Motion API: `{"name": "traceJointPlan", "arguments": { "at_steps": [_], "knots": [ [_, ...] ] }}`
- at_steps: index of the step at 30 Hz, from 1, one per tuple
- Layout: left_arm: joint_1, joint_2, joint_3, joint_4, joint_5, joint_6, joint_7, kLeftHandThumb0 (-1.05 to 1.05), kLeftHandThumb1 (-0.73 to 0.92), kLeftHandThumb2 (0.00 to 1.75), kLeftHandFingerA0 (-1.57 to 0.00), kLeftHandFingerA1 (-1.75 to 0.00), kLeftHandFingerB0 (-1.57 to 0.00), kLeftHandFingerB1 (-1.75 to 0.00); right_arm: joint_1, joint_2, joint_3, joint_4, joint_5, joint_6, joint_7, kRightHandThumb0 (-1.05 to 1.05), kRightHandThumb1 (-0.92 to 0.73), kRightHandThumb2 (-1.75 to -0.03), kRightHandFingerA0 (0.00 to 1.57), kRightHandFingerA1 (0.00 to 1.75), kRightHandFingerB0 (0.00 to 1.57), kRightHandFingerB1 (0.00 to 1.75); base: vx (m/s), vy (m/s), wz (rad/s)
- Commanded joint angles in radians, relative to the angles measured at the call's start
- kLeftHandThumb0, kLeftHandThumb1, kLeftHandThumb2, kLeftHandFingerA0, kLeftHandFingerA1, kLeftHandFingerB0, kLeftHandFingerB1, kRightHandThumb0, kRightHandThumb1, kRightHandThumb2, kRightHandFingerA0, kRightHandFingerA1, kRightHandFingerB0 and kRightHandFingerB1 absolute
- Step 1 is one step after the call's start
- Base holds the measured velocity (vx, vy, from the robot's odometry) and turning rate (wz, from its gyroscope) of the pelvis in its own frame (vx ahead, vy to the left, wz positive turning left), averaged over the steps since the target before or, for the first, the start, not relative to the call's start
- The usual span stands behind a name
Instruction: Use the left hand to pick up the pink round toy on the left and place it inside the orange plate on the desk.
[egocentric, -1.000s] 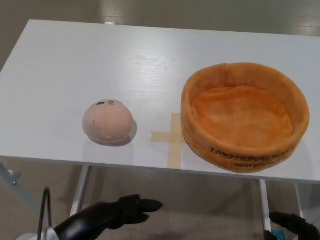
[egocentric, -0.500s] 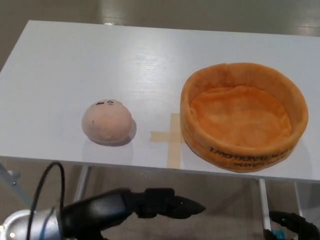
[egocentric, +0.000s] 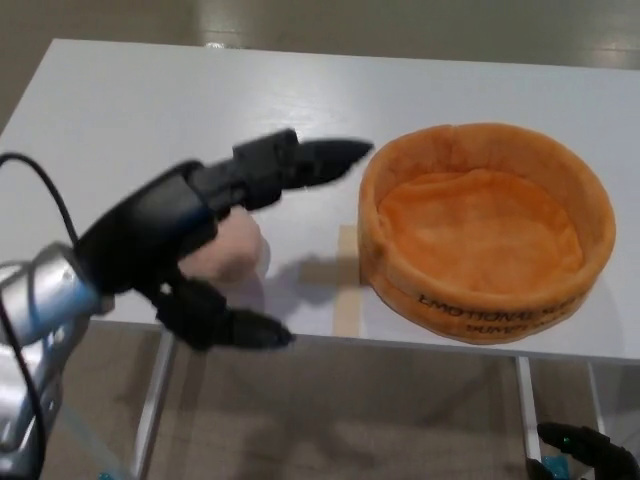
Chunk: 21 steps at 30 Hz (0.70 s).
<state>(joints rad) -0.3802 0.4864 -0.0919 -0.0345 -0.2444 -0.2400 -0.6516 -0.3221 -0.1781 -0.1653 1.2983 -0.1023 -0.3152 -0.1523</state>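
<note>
Head view: the left hand's fingers (egocentric: 300, 165) are spread wide and hold nothing, two of them stretched out level toward the plate's far-left rim, the thumb (egocentric: 225, 322) hanging low over the table's front edge. Between them sits the left hand (egocentric: 175, 235), hovering above the toy (egocentric: 232, 250), which lies on the table under the palm; only its right side shows past the black knuckles, and whether the palm touches it cannot be told. A silver forearm (egocentric: 35, 300) with a black cable runs off to the lower left. Just right of the toy, a cross of tape (egocentric: 345, 280) lies on the table, partly in the hand's shadow. Beyond the tape stands the orange plate (egocentric: 400, 170), a soft round tub with high walls, empty, with dark lettering on its front wall. The white table (egocentric: 150, 100) carries all of it. At the bottom right corner, below the table edge, a bit of the right hand (egocentric: 585, 450) shows, too little to tell how its fingers stand.
</note>
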Motion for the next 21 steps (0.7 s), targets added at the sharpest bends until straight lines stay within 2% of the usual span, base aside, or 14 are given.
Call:
{"name": "traceJointPlan", "arguments": {
  "at_steps": [1,2,3,4,5,6,7,14,15,18,19,21],
  "knots": [
    [-0.186,0.036,-0.064,0.377,0.478,-0.178,0.339,-0.46,0.32,0.69,0.0,-0.15,-0.1,-0.33,0.012,0.004,-0.003,0.01,0.011,-0.009,-0.004,-0.25,-0.62,-0.58,0.63,0.68,0.5,0.49,0.0,0.0,0.0],
    [-0.195,0.041,-0.072,0.396,0.494,-0.179,0.351,-0.46,0.32,0.69,0.0,-0.15,-0.1,-0.33,0.013,0.004,-0.003,0.01,0.011,-0.009,-0.003,-0.25,-0.62,-0.58,0.63,0.68,0.5,0.49,0.0,0.0,0.0],
    [-0.208,0.048,-0.085,0.42,0.516,-0.174,0.368,-0.5,0.38,0.53,0.0,-0.16,-0.11,-0.27,0.013,0.004,-0.003,0.011,0.01,-0.008,-0.004,-0.25,-0.63,-0.58,0.62,0.68,0.51,0.49,0.0,0.0,0.0],
    [-0.227,0.055,-0.105,0.458,0.54,-0.167,0.388,-0.47,0.32,0.7,0.0,-0.11,-0.08,-0.31,0.013,0.004,-0.002,0.011,0.01,-0.005,-0.006,-0.25,-0.63,-0.58,0.63,0.69,0.51,0.48,0.0,0.0,0.0],
    [-0.237,0.058,-0.113,0.477,0.549,-0.165,0.396,-0.47,0.32,0.7,0.0,-0.11,-0.08,-0.31,0.013,0.005,-0.002,0.011,0.009,-0.004,-0.008,-0.25,-0.63,-0.58,0.63,0.69,0.51,0.48,0.0,0.0,0.0],
    [-0.286,0.065,-0.159,0.595,0.599,-0.168,0.458,-0.44,0.3,0.69,0.0,-0.15,-0.04,-0.3,0.015,0.005,-0.003,0.011,0.011,-0.006,-0.004,-0.26,-0.63,-0.58,0.62,0.72,0.51,0.49,0.0,0.0,0.0],
    [-0.305,0.068,-0.178,0.641,0.617,-0.172,0.482,-0.52,0.37,0.53,0.0,-0.15,-0.08,-0.27,0.015,0.006,-0.005,0.011,0.014,-0.008,-0.001,-0.25,-0.63,-0.58,0.62,0.71,0.51,0.5,0.0,0.0,0.0],
    [-0.378,0.073,-0.298,0.837,0.709,-0.148,0.614,-0.59,0.4,0.53,0.0,-0.17,-0.09,-0.27,0.016,0.003,0.004,0.011,0.004,-0.005,-0.004,-0.26,-0.63,-0.58,0.63,0.69,0.5,0.48,0.0,0.0,0.0],
    [-0.386,0.069,-0.321,0.877,0.719,-0.148,0.639,-0.51,0.31,0.73,0.0,-0.17,-0.07,-0.32,0.013,0.005,-0.003,0.011,0.012,0.0,0.0,-0.25,-0.63,-0.58,0.65,0.72,0.51,0.48,0.0,0.0,0.0],
    [-0.391,0.065,-0.336,0.907,0.722,-0.152,0.656,-0.51,0.31,0.73,0.0,-0.17,-0.07,-0.32,0.011,0.006,-0.007,0.011,0.017,0.002,0.001,-0.25,-0.63,-0.58,0.65,0.72,0.51,0.48,0.0,0.0,0.0],
    [-0.393,0.062,-0.362,0.942,0.731,-0.155,0.686,-0.62,0.38,0.54,0.0,-0.23,-0.11,-0.27,0.014,0.003,-0.001,0.012,0.009,-0.002,-0.004,-0.25,-0.62,-0.58,0.64,0.69,0.51,0.49,0.0,0.0,0.0],
    [-0.395,0.059,-0.378,0.971,0.731,-0.161,0.701,-0.63,0.38,0.55,0.0,-0.22,-0.11,-0.27,0.016,0.003,-0.001,0.012,0.009,-0.007,-0.002,-0.24,-0.63,-0.58,0.64,0.72,0.51,0.5,0.0,0.0,0.0]
  ]
}}
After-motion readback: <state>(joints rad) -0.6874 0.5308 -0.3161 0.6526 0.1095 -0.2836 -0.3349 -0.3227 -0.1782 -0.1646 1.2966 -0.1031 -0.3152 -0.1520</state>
